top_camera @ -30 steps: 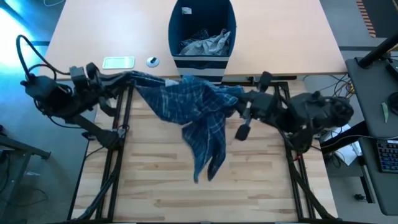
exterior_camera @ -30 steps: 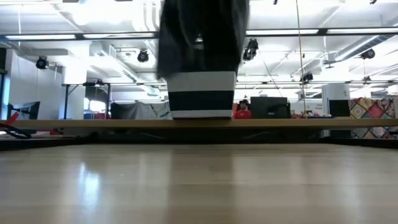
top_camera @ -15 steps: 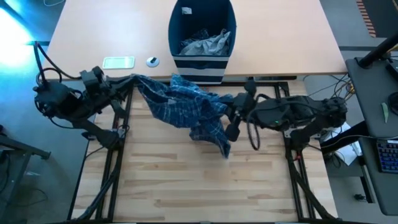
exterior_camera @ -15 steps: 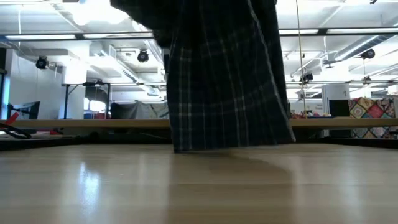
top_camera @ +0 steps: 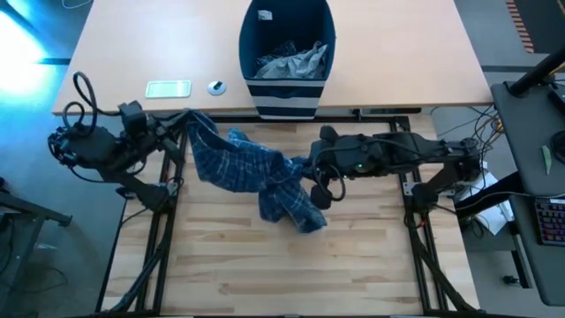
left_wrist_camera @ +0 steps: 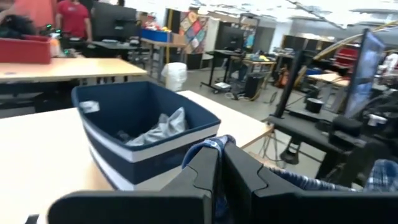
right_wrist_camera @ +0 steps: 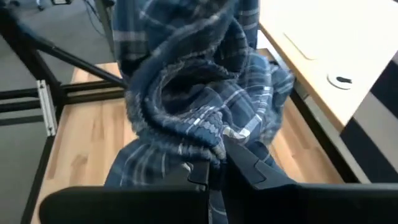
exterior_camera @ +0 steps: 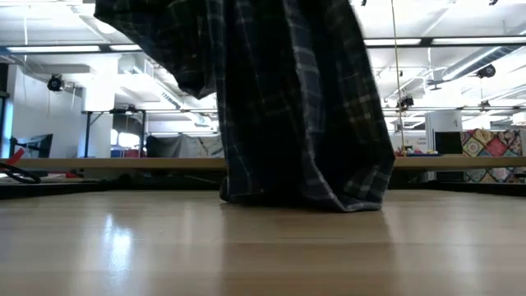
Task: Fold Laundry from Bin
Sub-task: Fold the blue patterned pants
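Observation:
A blue-and-white plaid garment (top_camera: 256,168) is strung between my two grippers above the wooden table (top_camera: 291,265). My left gripper (top_camera: 183,124) is shut on its left end, and my right gripper (top_camera: 309,166) is shut on its bunched right part. The garment's lower end (exterior_camera: 304,197) rests crumpled on the table. The navy bin (top_camera: 287,49) with pale stripes stands beyond the far edge on the tan table and holds grey laundry (top_camera: 296,62). The bin (left_wrist_camera: 143,134) also shows in the left wrist view. My left gripper pinches a bunched edge of the plaid cloth (left_wrist_camera: 210,148) between its two fingers, which point about level. The cloth runs from there down toward the table's middle, slack. My right gripper pinches a gathered, ruffled edge of the garment (right_wrist_camera: 211,140) between its fingers, slanting downward from the table's right. Several layers bunch above the fingers; the rest hangs below, its end on the table.
A pale flat card (top_camera: 168,88) and a small round object (top_camera: 217,87) lie on the tan table left of the bin. Black frame rails (top_camera: 163,190) run along both sides of the wooden table. The near half of the wooden table is bare.
Both grippers have come down, and the right one has also moved toward the table's left and tipped downward. The plaid garment hung clear of the table before. It has sunk and bunched up, and its lower end now lies crumpled on the wood.

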Controlling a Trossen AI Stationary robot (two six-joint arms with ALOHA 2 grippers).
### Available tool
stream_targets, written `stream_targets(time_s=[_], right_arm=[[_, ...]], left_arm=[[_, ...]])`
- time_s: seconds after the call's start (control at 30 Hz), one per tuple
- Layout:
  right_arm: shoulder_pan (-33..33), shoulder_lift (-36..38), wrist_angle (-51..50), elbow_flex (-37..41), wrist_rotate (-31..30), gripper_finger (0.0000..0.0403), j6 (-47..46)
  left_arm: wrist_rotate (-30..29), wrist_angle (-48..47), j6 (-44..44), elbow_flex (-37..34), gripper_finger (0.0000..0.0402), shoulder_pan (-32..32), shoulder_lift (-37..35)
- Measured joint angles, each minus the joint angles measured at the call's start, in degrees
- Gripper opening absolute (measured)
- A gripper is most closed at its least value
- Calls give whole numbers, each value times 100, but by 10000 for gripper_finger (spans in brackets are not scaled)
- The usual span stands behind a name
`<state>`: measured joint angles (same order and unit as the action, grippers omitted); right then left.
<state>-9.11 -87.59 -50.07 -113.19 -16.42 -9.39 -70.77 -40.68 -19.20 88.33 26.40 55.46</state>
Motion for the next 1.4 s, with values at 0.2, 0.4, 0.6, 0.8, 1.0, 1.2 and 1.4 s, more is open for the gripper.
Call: stream_targets(time_s=[0.2, 0.4, 0.6, 0.8, 1.0, 1.2, 1.4], right_arm=[[234, -37, -90, 10, 200, 44, -105], [716, -241, -143, 430, 301, 119, 179], [1054, -280, 100, 1511, 310, 37, 289], [1052, 5, 227, 2205, 396, 10, 758], [1026, 247, 272, 2972, 955, 23, 1229], [1194, 142, 1600, 4287, 1626, 118, 1221], [1398, 13, 4156, 5350, 1516, 197, 1510]], left_arm=[[-20, -143, -587, -266, 0, -355, 53], [847, -184, -1497, -863, 0, -1250, 42], [1899, 343, -1950, -1838, 0, -1991, 139], [2264, 1308, -1901, -2238, 0, -2132, 225], [2186, 1225, -1843, -2249, 0, -2137, 207], [2184, 1036, -1898, -2251, 0, -2137, 198], [2398, 140, -1887, -1994, 0, -2164, -23]])
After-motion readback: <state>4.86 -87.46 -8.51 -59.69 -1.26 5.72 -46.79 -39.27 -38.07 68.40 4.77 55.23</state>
